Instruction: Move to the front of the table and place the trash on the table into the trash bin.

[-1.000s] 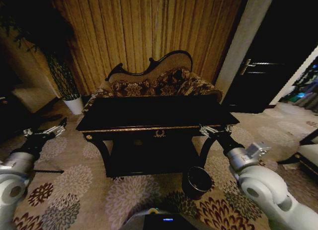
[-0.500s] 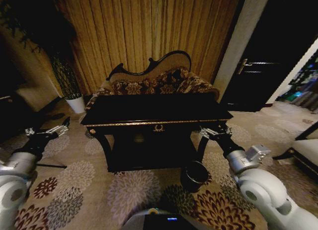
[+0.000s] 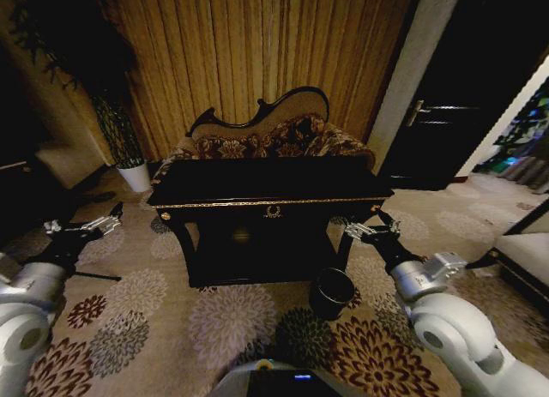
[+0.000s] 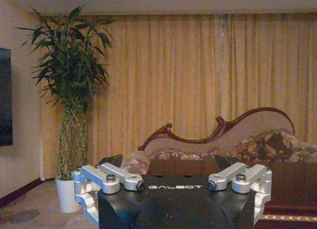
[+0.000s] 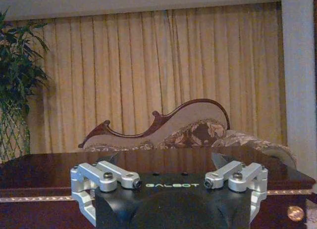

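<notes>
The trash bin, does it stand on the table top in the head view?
No: the trash bin stands on the patterned carpet by the front right leg of the table, well below its top.

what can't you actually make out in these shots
- Trash on the table: head view, the glossy black top is too dark to pick any out.
- Inside of the trash bin: head view, just a dark opening.
- Plant top: right wrist view, cut by the edge.

table (image 3: 270,184) top open above, sofa (image 3: 266,140) close behind, trash bin (image 3: 331,291) at front-right leg
</notes>
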You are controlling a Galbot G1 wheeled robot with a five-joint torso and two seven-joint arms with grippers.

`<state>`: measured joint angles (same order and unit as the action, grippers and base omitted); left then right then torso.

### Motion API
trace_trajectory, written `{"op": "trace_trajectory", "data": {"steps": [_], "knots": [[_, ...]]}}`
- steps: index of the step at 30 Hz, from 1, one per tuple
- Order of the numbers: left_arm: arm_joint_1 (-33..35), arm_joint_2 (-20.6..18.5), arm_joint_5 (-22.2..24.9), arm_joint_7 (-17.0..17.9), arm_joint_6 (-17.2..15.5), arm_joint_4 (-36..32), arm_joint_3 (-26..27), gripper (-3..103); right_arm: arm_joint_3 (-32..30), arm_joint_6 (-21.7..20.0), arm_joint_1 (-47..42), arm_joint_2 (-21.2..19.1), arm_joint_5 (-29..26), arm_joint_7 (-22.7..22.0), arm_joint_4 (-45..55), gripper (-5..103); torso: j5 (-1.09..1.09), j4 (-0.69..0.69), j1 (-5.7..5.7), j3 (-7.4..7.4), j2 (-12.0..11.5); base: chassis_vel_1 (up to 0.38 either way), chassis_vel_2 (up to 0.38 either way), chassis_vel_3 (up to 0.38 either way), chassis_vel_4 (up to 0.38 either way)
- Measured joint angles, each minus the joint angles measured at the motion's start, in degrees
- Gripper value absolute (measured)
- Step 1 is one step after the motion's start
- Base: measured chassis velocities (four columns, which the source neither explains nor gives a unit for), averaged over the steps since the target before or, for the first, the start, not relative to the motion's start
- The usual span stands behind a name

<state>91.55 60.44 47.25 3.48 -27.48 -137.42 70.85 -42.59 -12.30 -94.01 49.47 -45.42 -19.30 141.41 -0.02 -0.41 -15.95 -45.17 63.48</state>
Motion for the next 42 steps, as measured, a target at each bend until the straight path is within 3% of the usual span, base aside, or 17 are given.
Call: {"op": "trace_trajectory", "data": {"steps": [42], "knots": [[-0.1,0.6,-0.8,-0.5,0.0,-0.4,-1.3,100,-1.3,1.4,-2.1,1.2,1.3,0.2,-0.3,100,0.02,-0.01,0.00,0.00,0.0,0.187,-0.183,-0.192,0.186]]}}
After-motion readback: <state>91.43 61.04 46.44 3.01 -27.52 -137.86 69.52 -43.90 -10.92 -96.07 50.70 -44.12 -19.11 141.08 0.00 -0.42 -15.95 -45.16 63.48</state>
